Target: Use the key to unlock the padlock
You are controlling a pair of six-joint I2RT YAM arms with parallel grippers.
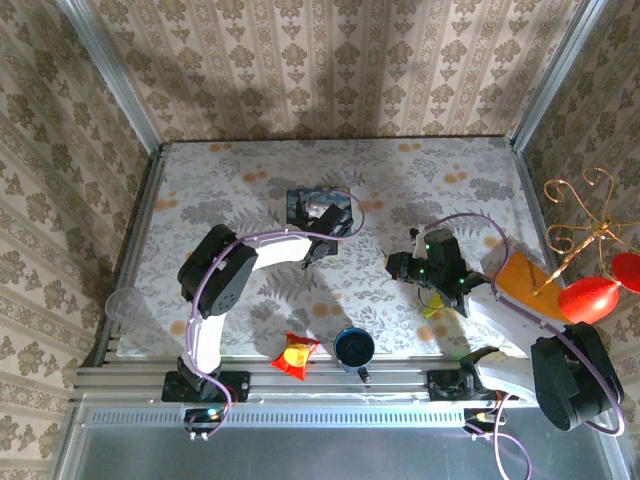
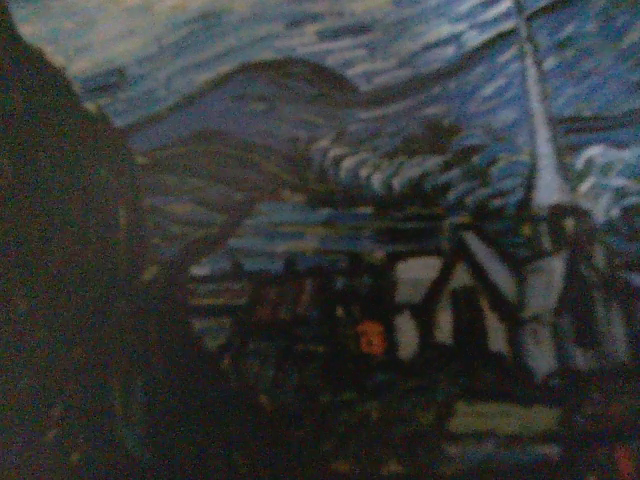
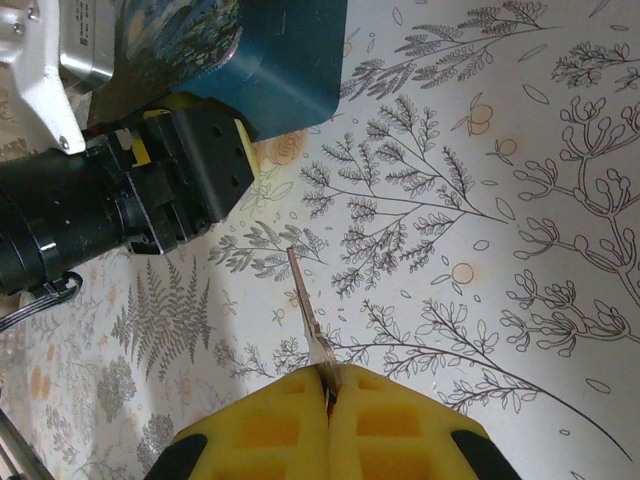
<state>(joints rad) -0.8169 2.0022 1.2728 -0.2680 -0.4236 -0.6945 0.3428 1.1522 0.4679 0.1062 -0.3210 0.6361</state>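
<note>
My right gripper (image 3: 328, 385) has its yellow pads (image 3: 400, 425) shut on the key (image 3: 308, 300). The thin blade sticks out over the patterned tablecloth toward the left arm. In the top view the right gripper (image 1: 400, 266) hovers right of centre. The left gripper (image 1: 318, 232) sits at the blue painted tin (image 1: 320, 212) at mid-table. Its black finger with a yellow pad (image 3: 195, 160) lies against the tin's teal wall (image 3: 285, 70). The tin's painted lid (image 2: 380, 200) is pressed close to the left wrist camera, and the jaws cannot be made out there. The padlock is hidden.
A red and yellow snack packet (image 1: 295, 354) and a dark blue cup (image 1: 354, 346) lie near the front edge. A clear plastic cup (image 1: 122, 305) stands at the left rail. An orange piece (image 1: 522, 280), red shapes (image 1: 590, 297) and a gold wire stand (image 1: 585, 215) crowd the right side.
</note>
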